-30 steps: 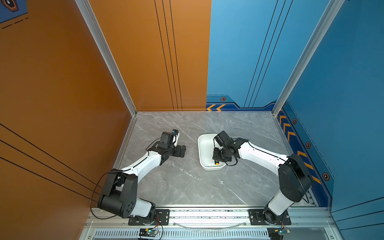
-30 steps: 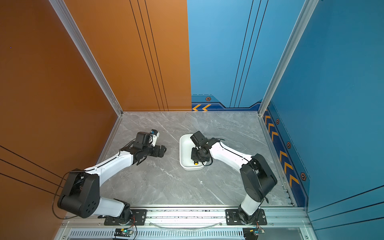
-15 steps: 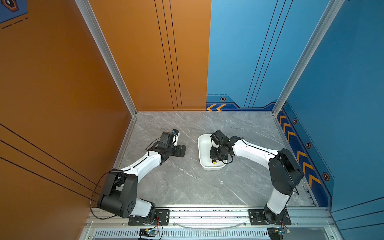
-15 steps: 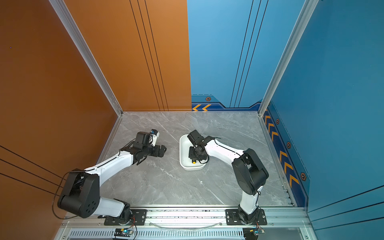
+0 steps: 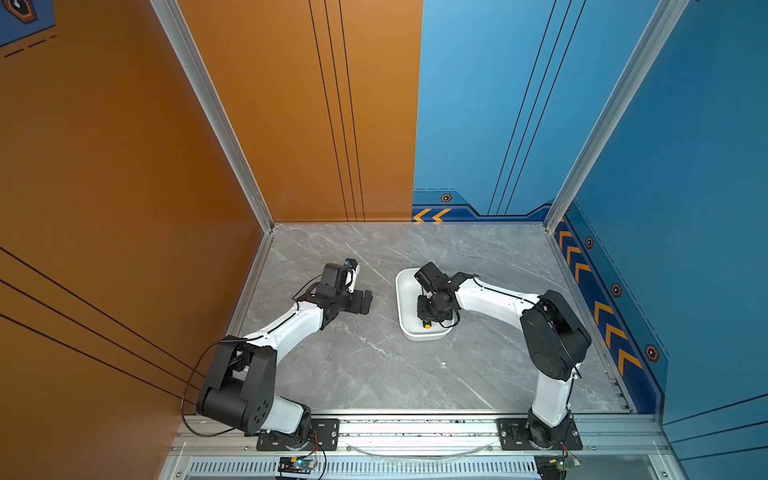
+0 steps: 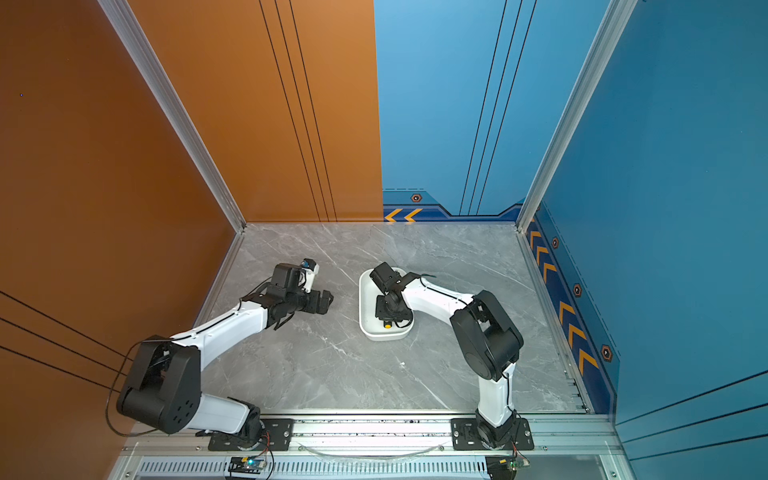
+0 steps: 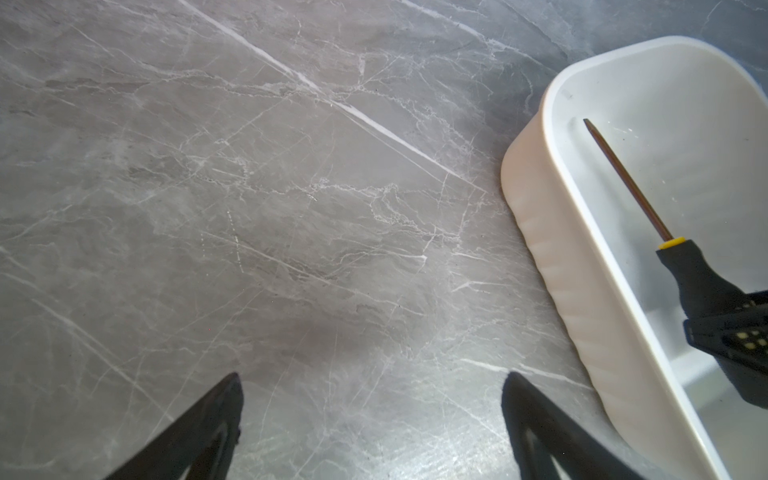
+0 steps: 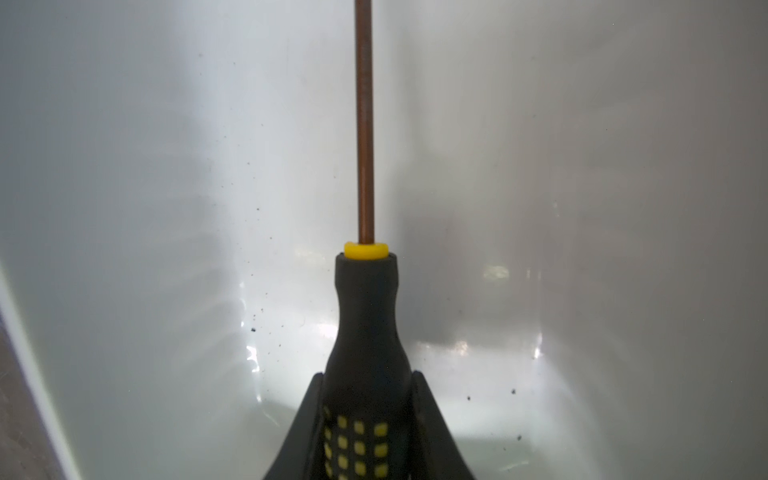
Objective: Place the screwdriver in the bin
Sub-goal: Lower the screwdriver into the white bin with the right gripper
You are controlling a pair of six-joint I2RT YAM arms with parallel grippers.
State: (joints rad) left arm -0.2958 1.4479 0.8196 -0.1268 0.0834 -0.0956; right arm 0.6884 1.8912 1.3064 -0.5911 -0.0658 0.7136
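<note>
Nearest, two arms were mounted at the front edge of the desk (image 5: 374,365): left arm (image 5: 291,328), right arm (image 5: 494,299). Mid-desk, the left gripper (image 7: 372,376) was held spread wide over bare marble, grasping nothing. Near it one white bin (image 5: 405,299) was set. Within it the one screwdriver (image 8: 365,332) was clamped by its handle in the right gripper (image 8: 368,378), yellow cap toward the bin's near end.

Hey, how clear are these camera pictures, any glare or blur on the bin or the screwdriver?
Right wrist view: screwdriver handle sharp in the right gripper, bright glare patches on the bin. Left wrist view: bin's far end clearly visible. Both top views: evenly lit and sharp, screwdriver mostly hidden.
</note>
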